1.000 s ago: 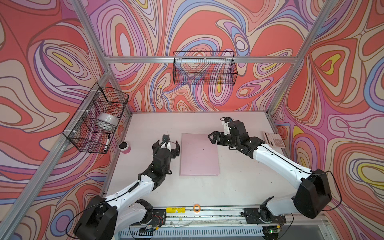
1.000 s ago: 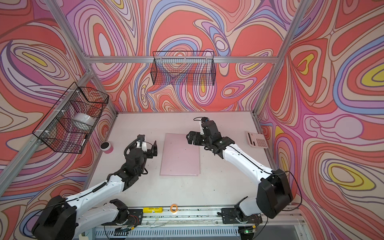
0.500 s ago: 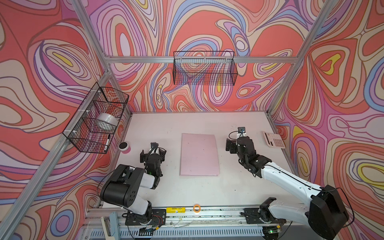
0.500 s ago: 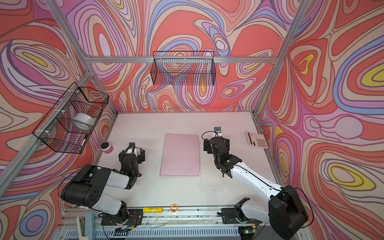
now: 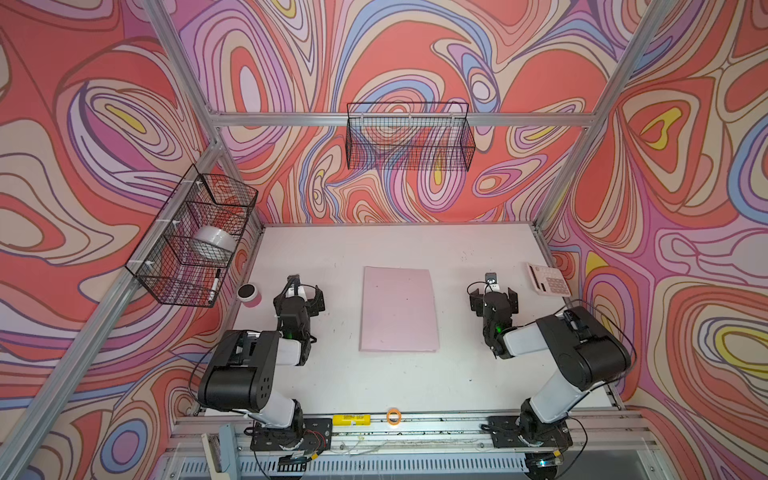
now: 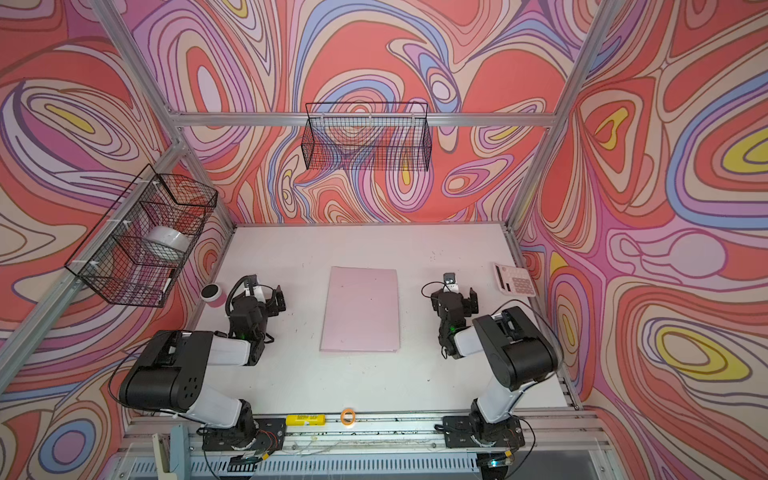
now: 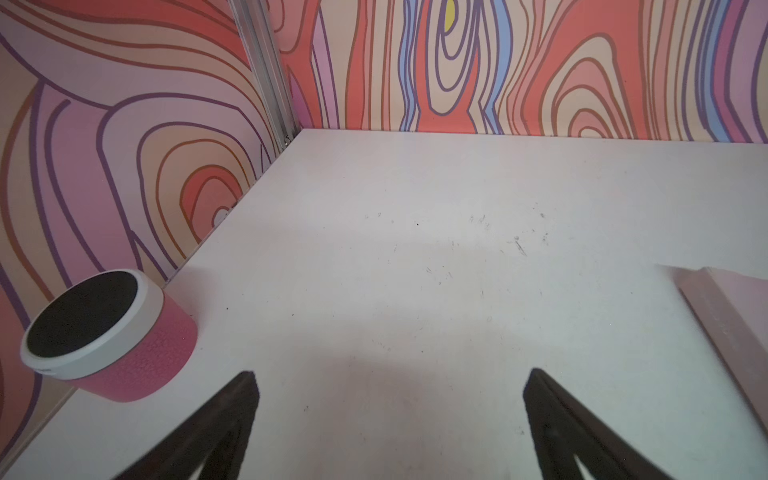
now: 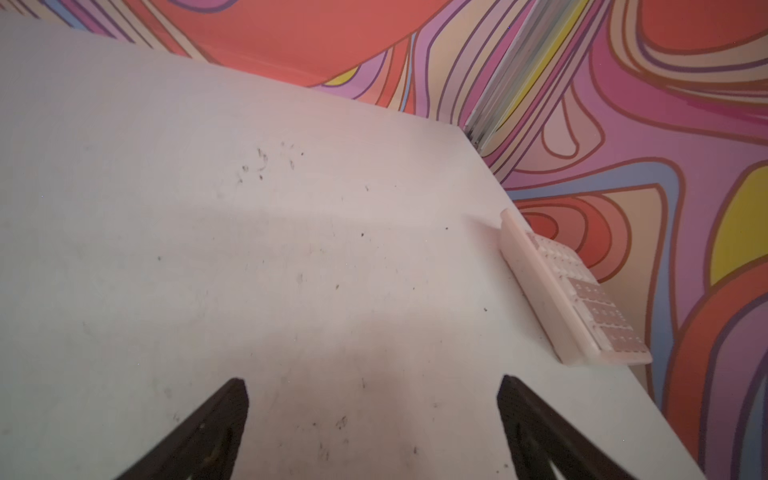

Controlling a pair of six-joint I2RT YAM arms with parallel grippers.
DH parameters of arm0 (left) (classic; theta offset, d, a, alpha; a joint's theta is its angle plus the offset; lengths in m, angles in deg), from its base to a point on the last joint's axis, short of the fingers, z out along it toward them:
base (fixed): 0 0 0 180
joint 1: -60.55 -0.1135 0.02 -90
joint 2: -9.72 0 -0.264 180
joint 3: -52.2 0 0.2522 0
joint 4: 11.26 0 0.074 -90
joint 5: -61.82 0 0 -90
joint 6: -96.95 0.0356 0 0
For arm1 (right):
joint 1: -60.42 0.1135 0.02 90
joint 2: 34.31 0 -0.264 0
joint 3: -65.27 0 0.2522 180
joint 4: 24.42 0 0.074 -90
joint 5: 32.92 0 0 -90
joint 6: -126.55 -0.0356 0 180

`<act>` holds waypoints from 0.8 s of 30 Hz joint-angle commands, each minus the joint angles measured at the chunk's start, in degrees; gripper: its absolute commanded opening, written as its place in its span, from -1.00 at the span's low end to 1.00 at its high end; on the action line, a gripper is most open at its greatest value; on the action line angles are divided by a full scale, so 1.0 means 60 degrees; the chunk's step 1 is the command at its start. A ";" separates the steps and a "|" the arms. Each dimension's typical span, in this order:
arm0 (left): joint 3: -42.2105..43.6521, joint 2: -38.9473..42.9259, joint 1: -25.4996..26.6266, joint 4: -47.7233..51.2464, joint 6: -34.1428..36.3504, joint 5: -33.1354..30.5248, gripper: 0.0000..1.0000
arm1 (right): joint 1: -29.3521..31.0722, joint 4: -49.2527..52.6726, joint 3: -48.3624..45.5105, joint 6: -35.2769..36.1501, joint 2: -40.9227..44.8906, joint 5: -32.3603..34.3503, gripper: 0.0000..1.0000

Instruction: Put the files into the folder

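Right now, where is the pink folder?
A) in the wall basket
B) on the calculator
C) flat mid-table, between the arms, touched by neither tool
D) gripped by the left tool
C: in both top views the folder lies flat between the left tool and the right tool, both open and clear of it.
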 commanded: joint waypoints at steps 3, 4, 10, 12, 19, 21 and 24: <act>0.0033 -0.0064 -0.0018 -0.0111 -0.0089 0.0112 1.00 | -0.1625 -0.3232 -0.0702 -0.1044 0.0015 -0.2819 0.97; -0.0029 0.0059 -0.0018 0.0188 -0.0156 0.0126 1.00 | -0.1693 -0.3444 -0.0431 -0.0937 -0.0277 -0.2560 0.97; -0.0196 0.0000 -0.0018 0.0405 -0.0136 0.0084 1.00 | -0.2354 -0.0426 0.0675 -0.1431 0.0116 -0.3867 0.97; -0.0453 -0.0025 -0.0033 0.0911 -0.0190 -0.0003 1.00 | -0.2354 -0.0598 0.0677 -0.1438 0.0048 -0.3875 0.97; -0.0472 -0.0053 -0.0033 0.0868 -0.0178 0.0006 1.00 | -0.2355 -0.0422 0.0742 -0.1447 0.0036 -0.3927 0.97; -0.0486 -0.0011 -0.0033 0.0981 -0.0214 0.0006 1.00 | -0.2354 -0.0389 0.0756 -0.1451 0.0030 -0.3951 0.97; -0.0482 -0.0026 -0.0033 0.0951 -0.0190 0.0004 1.00 | -0.2365 -0.0099 0.0903 -0.1507 -0.0011 -0.4051 0.97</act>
